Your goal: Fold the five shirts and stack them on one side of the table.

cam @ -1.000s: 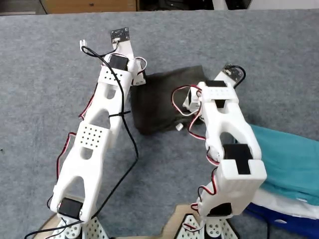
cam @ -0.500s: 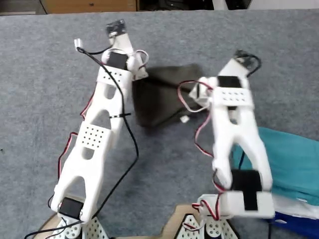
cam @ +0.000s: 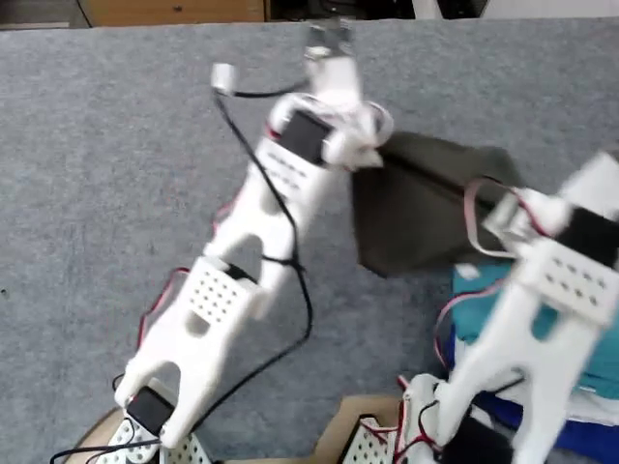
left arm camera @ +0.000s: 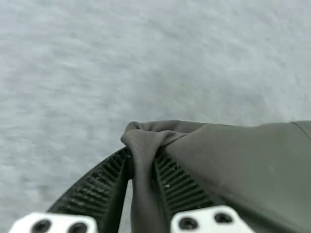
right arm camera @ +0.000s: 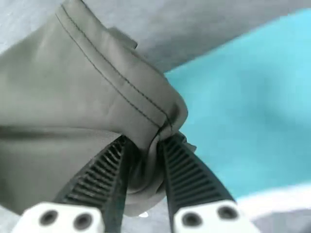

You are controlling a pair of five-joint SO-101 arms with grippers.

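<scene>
The left arm stretches across the grey surface (cam: 116, 193), and its tool (left arm camera: 142, 155) is clamped on a corner of the dark olive shirt (cam: 416, 213). A twisted ridge of cloth is squeezed between the ribbed black fingers (left arm camera: 109, 179). The shirt is a compact, roughly rectangular fold. It is smooth across its broad face and creased where it is pinched. It lies right of the surface's centre, stretched between the two arms. A double line of stitching runs along its hem, seen from the right wrist. The right tool (right arm camera: 144, 145) is closed on the shirt's opposite corner, with a rounded wad of fabric bulging between its fingers. That corner hangs over the edge of a teal shirt (cam: 474, 309). The teal shirt lies flat at the right side of the surface, partly behind the right arm. A white layer (right arm camera: 272, 199) shows beneath the teal, and a dark blue garment (cam: 590, 440) sits at the near right edge.
</scene>
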